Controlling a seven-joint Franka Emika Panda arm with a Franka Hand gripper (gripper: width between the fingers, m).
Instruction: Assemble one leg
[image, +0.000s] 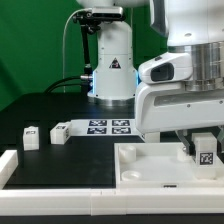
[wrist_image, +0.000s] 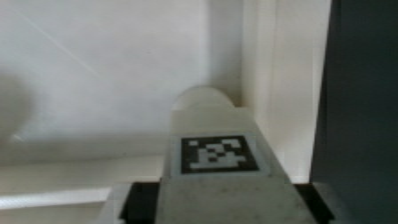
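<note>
My gripper (image: 205, 146) is shut on a white leg (image: 206, 154) with a black-and-white tag facing the camera. It holds the leg upright at the exterior view's right, low over the large white tray-like top (image: 135, 160). In the wrist view the leg (wrist_image: 217, 140) runs out from between my gripper's (wrist_image: 217, 208) dark pads (wrist_image: 320, 200), with its rounded tip close to the top's raised inner wall (wrist_image: 267, 60). I cannot tell whether the tip touches the top. Two more small tagged legs (image: 31, 137) (image: 60, 131) lie on the black table at the exterior view's left.
The marker board (image: 108, 126) lies behind the top, in front of the arm's base (image: 112, 75). A white raised border (image: 20, 165) runs along the table's front left. A curved edge shows at the wrist view's rim (wrist_image: 9, 105).
</note>
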